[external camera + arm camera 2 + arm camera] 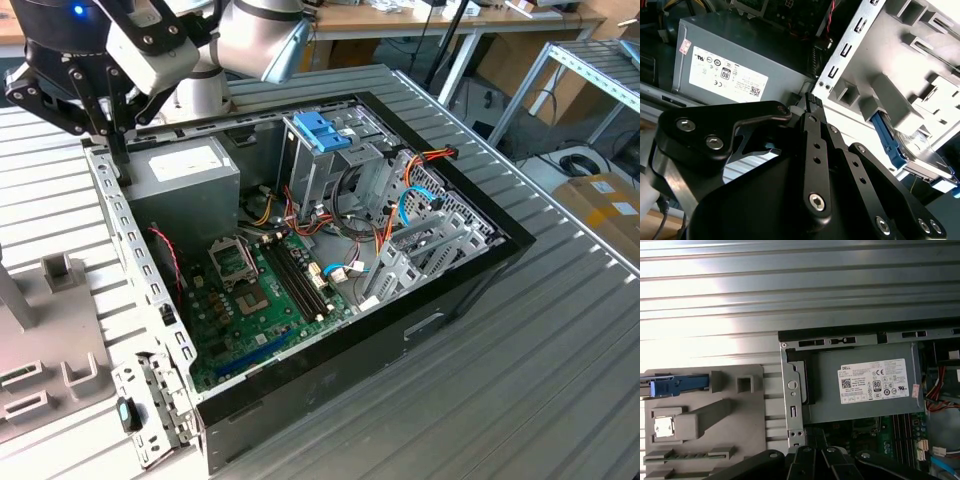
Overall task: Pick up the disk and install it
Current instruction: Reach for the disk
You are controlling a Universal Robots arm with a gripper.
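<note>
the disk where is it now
In the first wrist view the disk sits in the grey holder tray beside the computer case, at the tray's edge farthest from it.

This is a robotics lab or technical workshop. An open desktop computer case [300, 378] with its motherboard [262, 290] bare lies on a ribbed metal table [560, 380], and a robot arm [255, 35] stands over its far side. On the exterior view's left sits a grey moulded fixture tray [40, 330]. Beyond the table are wooden workbenches [400, 18] with trailing cables, a metal rack [590, 65] and cardboard boxes [605, 205] on the floor.
</note>
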